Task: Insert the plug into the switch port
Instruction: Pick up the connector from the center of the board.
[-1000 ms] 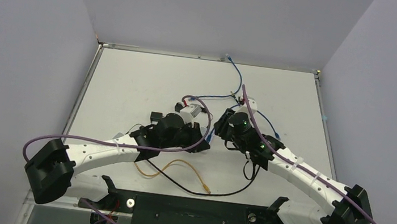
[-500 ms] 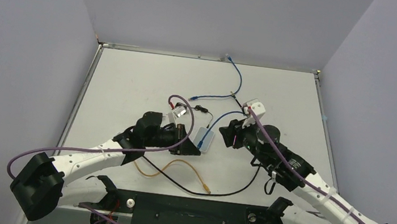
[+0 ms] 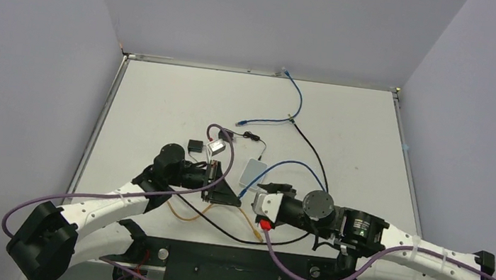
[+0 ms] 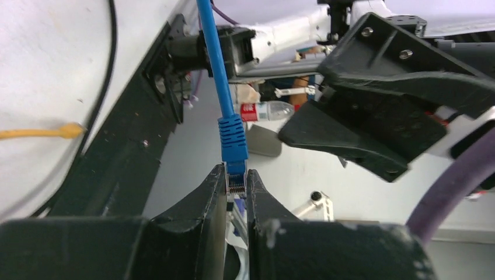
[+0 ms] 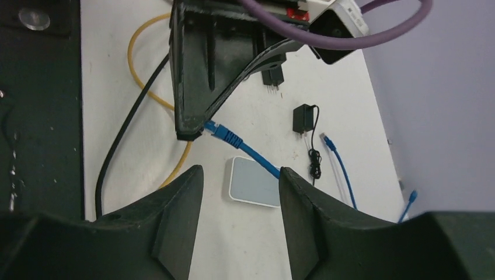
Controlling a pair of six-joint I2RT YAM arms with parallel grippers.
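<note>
My left fingers (image 4: 211,195) clamp the plug (image 4: 233,146). My right fingers (image 5: 175,216) just spread, well above the switch box (image 5: 251,186), so the port sits unbraced.

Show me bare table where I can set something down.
Free: the far-left stretch between the table's left edge and the far blue cable; the right side beyond the black cable. Crowded: the centre, around the white box and yellow cable.

The white worktop (image 3: 165,94) carries a switch (image 3: 252,172) lying flat near its centre. A black adapter (image 3: 195,146), blue cable (image 3: 297,103), black cable (image 4: 111,35) and yellow cable (image 4: 64,130) also lie on it.
</note>
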